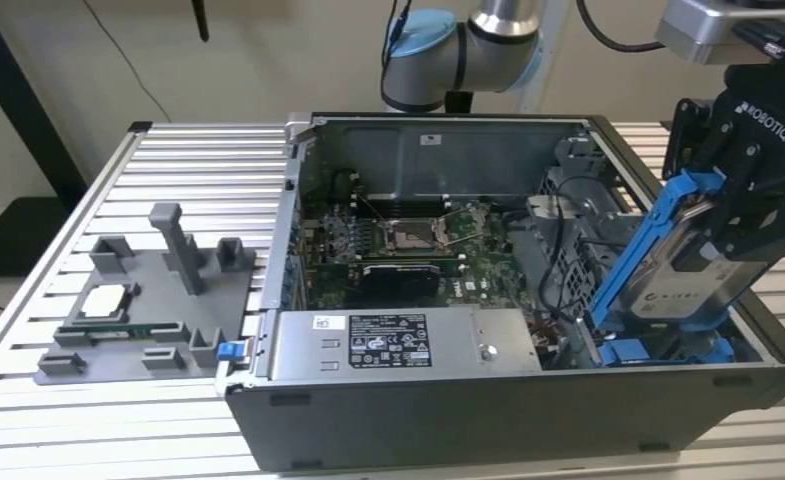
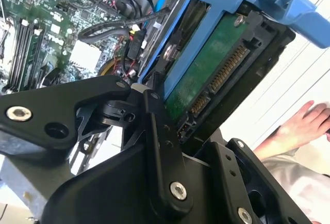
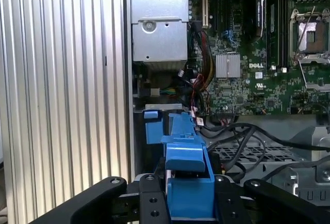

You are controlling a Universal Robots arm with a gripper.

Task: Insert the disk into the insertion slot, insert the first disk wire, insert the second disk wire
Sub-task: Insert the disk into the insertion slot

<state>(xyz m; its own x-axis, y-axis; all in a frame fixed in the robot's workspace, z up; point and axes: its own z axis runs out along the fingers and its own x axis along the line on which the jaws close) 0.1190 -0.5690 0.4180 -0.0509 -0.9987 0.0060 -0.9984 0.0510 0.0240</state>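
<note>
My gripper [image 1: 728, 225] is shut on the disk [image 1: 682, 283], a silver-grey drive in a blue carrier [image 1: 643, 250]. It holds the disk tilted, lower end down, over the open computer case [image 1: 499, 400] at the exterior view's right. The disk's lower end sits by the blue fittings of the insertion slot [image 1: 659, 350]. The second wrist view shows the disk's green board and connector [image 2: 206, 72] between the black fingers [image 2: 157, 131]. The first wrist view looks down the carrier [image 3: 188, 180] toward the slot's blue fitting [image 3: 153, 130]. Black cables [image 3: 242, 131] lie over the perforated cage; I cannot tell which are the disk wires.
The motherboard [image 1: 406, 240] and the power supply [image 1: 392, 345] fill the rest of the case. A grey fixture [image 1: 152, 300] holding small parts stands on the slatted metal table [image 1: 45, 420] at the exterior view's left. A person's hand [image 2: 304, 126] rests beyond the case.
</note>
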